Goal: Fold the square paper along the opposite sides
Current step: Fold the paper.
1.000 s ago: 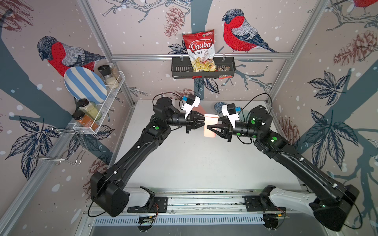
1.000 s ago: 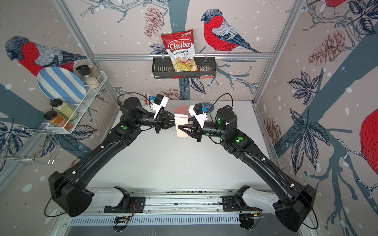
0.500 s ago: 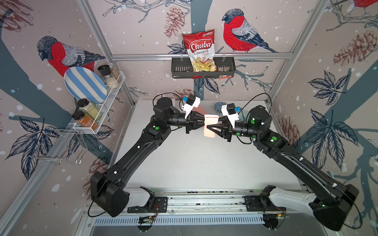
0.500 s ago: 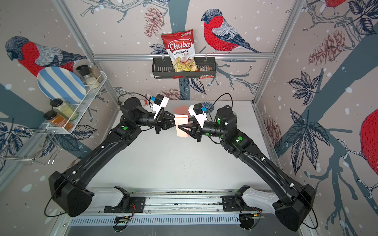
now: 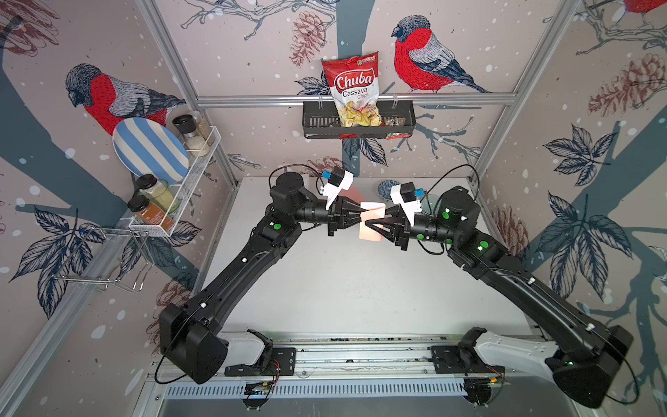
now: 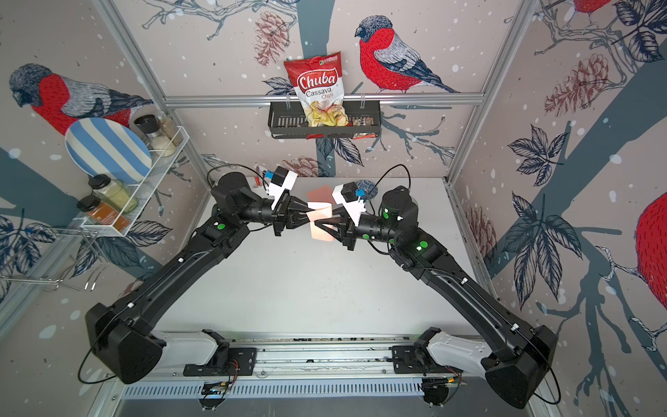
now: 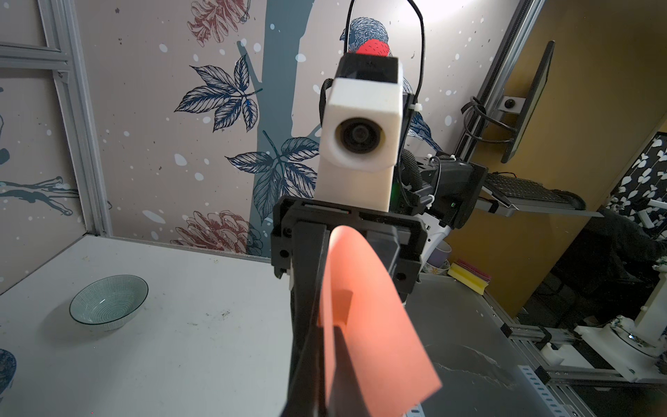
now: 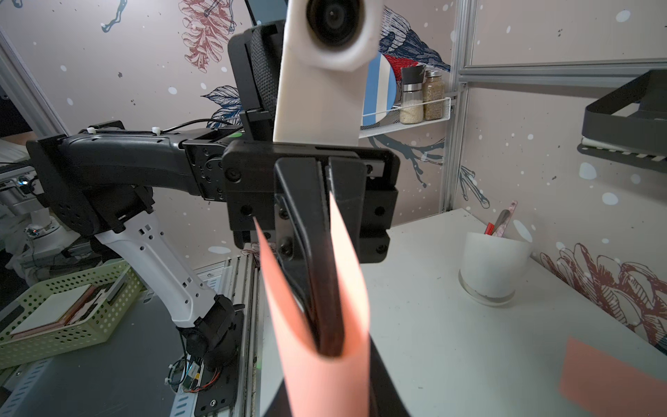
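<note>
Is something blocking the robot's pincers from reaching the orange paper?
No, nothing visible is in the way. The left pincer pinches the orange paper in the air, and the right pincer is right at it from the opposite side.

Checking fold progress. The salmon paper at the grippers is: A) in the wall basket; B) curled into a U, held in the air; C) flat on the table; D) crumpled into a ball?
B: the salmon paper bends in a U, pinched aloft by the left gripper.
</note>
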`<state>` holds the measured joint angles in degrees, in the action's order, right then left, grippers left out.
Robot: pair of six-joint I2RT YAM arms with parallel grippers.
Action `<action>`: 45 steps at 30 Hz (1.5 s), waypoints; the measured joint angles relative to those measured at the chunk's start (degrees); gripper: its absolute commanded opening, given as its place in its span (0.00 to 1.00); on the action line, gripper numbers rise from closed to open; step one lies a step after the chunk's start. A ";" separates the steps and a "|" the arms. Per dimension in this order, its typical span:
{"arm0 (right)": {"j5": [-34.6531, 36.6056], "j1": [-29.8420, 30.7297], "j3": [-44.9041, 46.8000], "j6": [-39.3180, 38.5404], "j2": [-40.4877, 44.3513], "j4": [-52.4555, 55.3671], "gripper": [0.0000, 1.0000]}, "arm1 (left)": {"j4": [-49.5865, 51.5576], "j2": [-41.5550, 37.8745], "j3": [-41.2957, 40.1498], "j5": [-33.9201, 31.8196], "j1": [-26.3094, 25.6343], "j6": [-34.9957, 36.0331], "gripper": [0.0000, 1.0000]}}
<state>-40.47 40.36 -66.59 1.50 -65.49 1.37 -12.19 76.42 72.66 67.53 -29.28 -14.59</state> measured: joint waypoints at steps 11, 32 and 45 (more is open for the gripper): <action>-0.26 0.48 0.00 0.00 -0.07 -0.02 0.20 | -1.25 0.11 0.00 -0.11 0.00 -0.46 0.00; -0.39 0.61 0.72 0.00 0.96 -0.39 0.17 | -4.13 0.11 -1.18 0.11 0.00 -1.95 0.00; -0.39 0.85 1.01 0.00 1.29 -0.85 0.13 | -5.38 0.09 -1.40 0.79 0.00 -2.58 0.15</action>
<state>-40.86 41.21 -65.58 1.50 -64.20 0.51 -17.56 76.51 71.26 68.31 -29.28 -17.17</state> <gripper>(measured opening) 0.136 0.121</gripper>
